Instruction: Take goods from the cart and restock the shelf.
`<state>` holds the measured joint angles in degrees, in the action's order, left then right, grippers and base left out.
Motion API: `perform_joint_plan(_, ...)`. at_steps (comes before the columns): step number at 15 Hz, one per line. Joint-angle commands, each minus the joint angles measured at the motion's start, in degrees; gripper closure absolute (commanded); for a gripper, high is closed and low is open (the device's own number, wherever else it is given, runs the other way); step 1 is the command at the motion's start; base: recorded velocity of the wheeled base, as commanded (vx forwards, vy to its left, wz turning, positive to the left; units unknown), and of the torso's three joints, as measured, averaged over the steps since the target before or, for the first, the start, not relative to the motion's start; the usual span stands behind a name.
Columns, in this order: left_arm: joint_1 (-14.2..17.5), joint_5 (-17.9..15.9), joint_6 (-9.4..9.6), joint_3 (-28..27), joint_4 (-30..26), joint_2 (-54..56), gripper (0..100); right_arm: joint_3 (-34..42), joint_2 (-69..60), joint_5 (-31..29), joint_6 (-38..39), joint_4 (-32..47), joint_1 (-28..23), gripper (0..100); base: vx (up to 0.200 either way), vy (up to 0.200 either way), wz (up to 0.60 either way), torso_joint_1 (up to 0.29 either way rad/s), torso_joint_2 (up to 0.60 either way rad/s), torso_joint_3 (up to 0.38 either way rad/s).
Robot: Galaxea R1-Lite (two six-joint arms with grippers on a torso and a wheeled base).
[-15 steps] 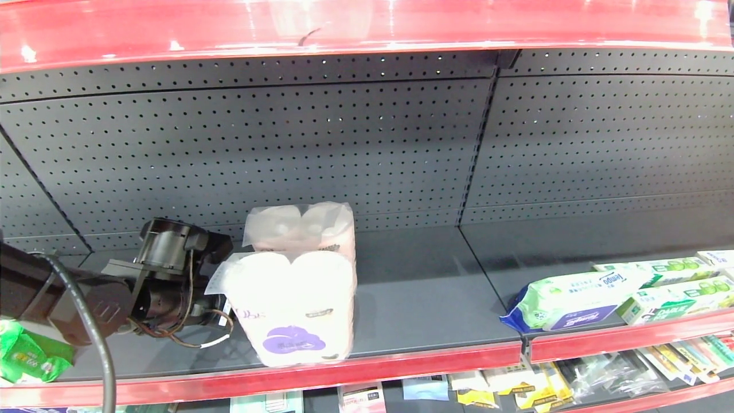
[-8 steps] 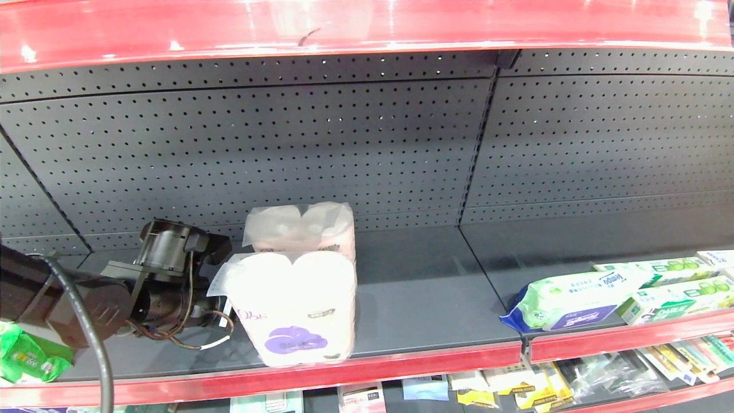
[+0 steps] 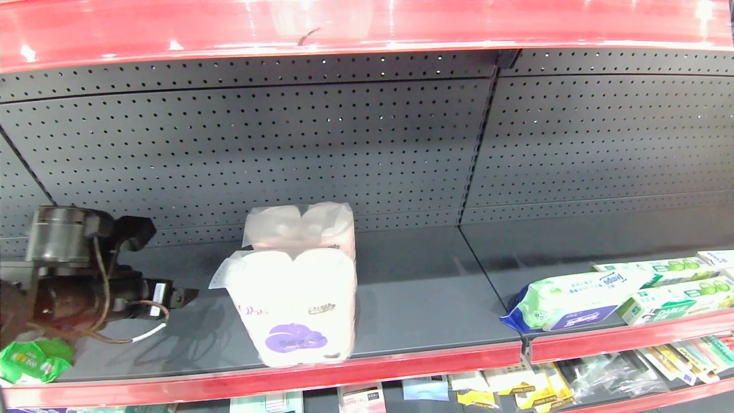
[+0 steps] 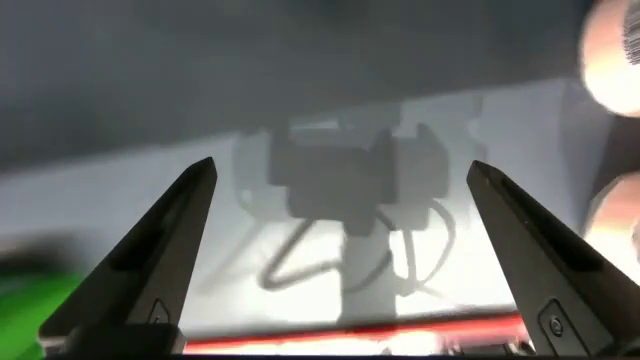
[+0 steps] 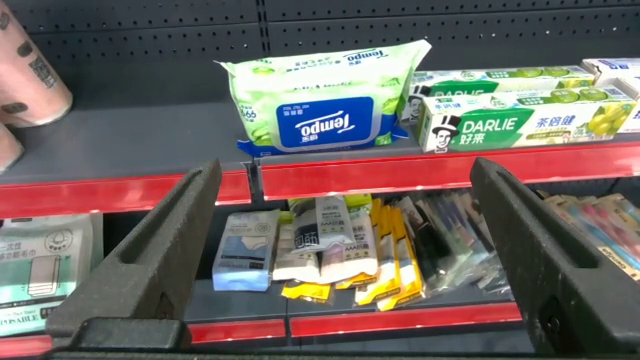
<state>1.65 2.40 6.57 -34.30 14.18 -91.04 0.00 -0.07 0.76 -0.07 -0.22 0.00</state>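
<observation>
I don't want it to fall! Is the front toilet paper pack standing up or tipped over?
Standing up. The front toilet paper pack sits flat on the shelf, roll tops facing up.

Setting: retail shop aisle. Evidence: grey metal shelf with a red front lip and a perforated back panel. Packaged stock on it: wrapped toilet roll packs, wet wipes pack, boxed toothpaste. The tier below holds small sachets.
</observation>
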Motion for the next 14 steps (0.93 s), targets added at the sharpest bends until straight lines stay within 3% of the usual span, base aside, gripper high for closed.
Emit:
perform_joint_plan(1, 10.4, -4.6, 4.15, 11.4, -6.1, 34.3, 0, 0.0, 0.1, 0.0, 0.0, 0.0, 0.0, 0, 0.0, 0.0, 0.0, 0.0, 0.0, 0.0)
perform_joint_plan(3, 14.3, -6.9, 3.45, 13.3, -14.2, 55.7, 0, 0.0, 0.1, 0.0, 0.0, 0.0, 0.0, 0, 0.0, 0.0, 0.0, 0.0, 0.0, 0.0)
perform_joint_plan(4, 14.5, -9.3, 2.13, 13.3, -16.8, 61.4, 0, 0.0, 0.1, 0.0, 0.0, 0.0, 0.0, 0, 0.0, 0.0, 0.0, 0.0, 0.0, 0.0)
perform_joint_plan(5, 14.1, -14.7, -0.59, 13.5, -20.6, 71.6, 0, 0.0, 0.1, 0.0, 0.0, 0.0, 0.0, 0, 0.0, 0.0, 0.0, 0.0, 0.0, 0.0)
perform_joint_plan(6, 14.0, -17.1, -1.12, 14.0, -23.9, 77.9, 0, 0.0, 0.1, 0.0, 0.0, 0.0, 0.0, 0, 0.0, 0.0, 0.0, 0.0, 0.0, 0.0)
perform_joint_plan(7, 14.0, -17.3, -2.09, 15.3, -27.0, 83.6, 0, 0.0, 0.1, 0.0, 0.0, 0.0, 0.0, 0, 0.0, 0.0, 0.0, 0.0, 0.0, 0.0)
perform_joint_plan(8, 14.0, -17.2, -3.06, 17.0, -29.3, 90.0, 0, 0.0, 0.1, 0.0, 0.0, 0.0, 0.0, 0, 0.0, 0.0, 0.0, 0.0, 0.0, 0.0)
perform_joint_plan(9, 14.0, -14.5, -3.06, 18.7, -30.0, 91.0, 0, 0.0, 0.1, 0.0, 0.0, 0.0, 0.0, 0, 0.0, 0.0, 0.0, 0.0, 0.0, 0.0)
perform_joint_plan(10, 14.0, -11.0, -3.58, 18.7, -29.5, 91.0, 0, 0.0, 0.1, 0.0, 0.0, 0.0, 0.0, 0, 0.0, 0.0, 0.0, 0.0, 0.0, 0.0)
perform_joint_plan(11, 14.0, -5.3, -5.6, 20.1, -29.5, 91.0, 0, 0.0, 0.1, 0.0, 0.0, 0.0, 0.0, 0, 0.0, 0.0, 0.0, 0.0, 0.0, 0.0)
perform_joint_plan(13, 14.0, -4.0, -6.13, 26.1, -27.1, 91.0, 0, 0.0, 0.1, 0.0, 0.0, 0.0, 0.0, 0, 0.0, 0.0, 0.0, 0.0, 0.0, 0.0)
perform_joint_plan(14, 14.1, -3.7, -7.19, 29.8, -21.9, 91.0, 0, 0.0, 0.1, 0.4, -0.6, 0.0, 0.0, 0, 0.0, 0.0, 0.0, 0.0, 0.0, 0.0)
